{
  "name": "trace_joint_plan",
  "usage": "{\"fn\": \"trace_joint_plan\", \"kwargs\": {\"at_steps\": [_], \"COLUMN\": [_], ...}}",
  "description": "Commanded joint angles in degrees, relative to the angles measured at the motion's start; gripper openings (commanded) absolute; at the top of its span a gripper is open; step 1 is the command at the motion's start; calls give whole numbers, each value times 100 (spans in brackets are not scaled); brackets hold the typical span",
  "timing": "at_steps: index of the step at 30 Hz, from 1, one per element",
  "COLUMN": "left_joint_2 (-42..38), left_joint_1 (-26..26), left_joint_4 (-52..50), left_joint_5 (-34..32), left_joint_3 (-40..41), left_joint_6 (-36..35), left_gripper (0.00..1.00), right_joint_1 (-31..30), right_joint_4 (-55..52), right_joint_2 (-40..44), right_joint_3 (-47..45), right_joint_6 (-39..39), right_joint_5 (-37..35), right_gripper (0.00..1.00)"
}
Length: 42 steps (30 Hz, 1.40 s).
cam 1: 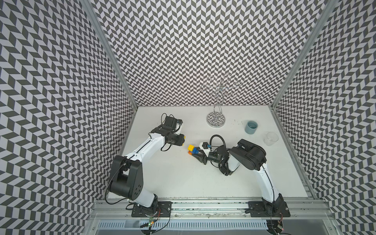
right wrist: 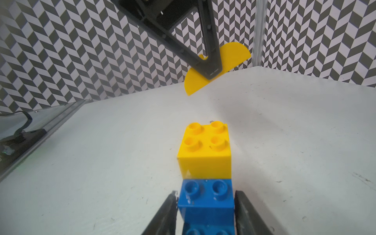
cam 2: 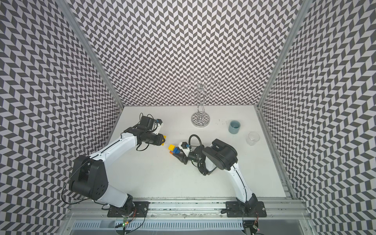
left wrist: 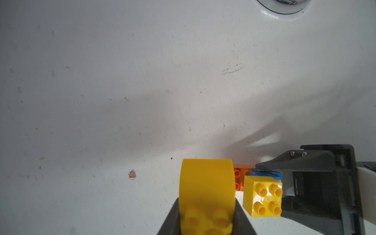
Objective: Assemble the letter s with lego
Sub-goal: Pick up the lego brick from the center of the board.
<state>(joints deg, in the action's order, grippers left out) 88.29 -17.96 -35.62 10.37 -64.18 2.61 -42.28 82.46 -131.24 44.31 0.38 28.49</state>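
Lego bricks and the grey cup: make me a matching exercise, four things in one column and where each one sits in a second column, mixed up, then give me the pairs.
Things
1. rounded yellow brick
2. square yellow brick
3. blue brick
4. grey cup

Places
A. on the table beside the clear cup
B. between the fingers of the right gripper
C. clamped in the left gripper
D. highest brick of the joined figure, studs up

Pairs: 1-C, 2-D, 3-B, 4-A
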Motion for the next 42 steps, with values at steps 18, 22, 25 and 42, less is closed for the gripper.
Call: {"fn": "trace_joint_plan", "kwargs": {"at_steps": [18, 22, 25, 42], "left_joint_2": [102, 92, 126, -468], "left_joint_1": [47, -85, -372, -1258], "left_joint_4": [107, 142, 86, -590], "left_joint_5": [249, 354, 259, 1614], "left_joint_3": [-92, -184, -317, -6], "left_joint_6": [-82, -220, -414, -4111], "left_gripper": [8, 7, 7, 6], "right_joint_1": [-10, 93, 180, 914], "right_joint_4": [368, 646, 649, 15], "right_joint_2": [-48, 184, 470, 875], "right_joint_3": [-172, -560, -911, -1570], "right_joint_6": [-197, -302, -545, -1642], "right_joint_5": [-17, 330, 771, 2695], "right_gripper": [20, 19, 18, 13]}}
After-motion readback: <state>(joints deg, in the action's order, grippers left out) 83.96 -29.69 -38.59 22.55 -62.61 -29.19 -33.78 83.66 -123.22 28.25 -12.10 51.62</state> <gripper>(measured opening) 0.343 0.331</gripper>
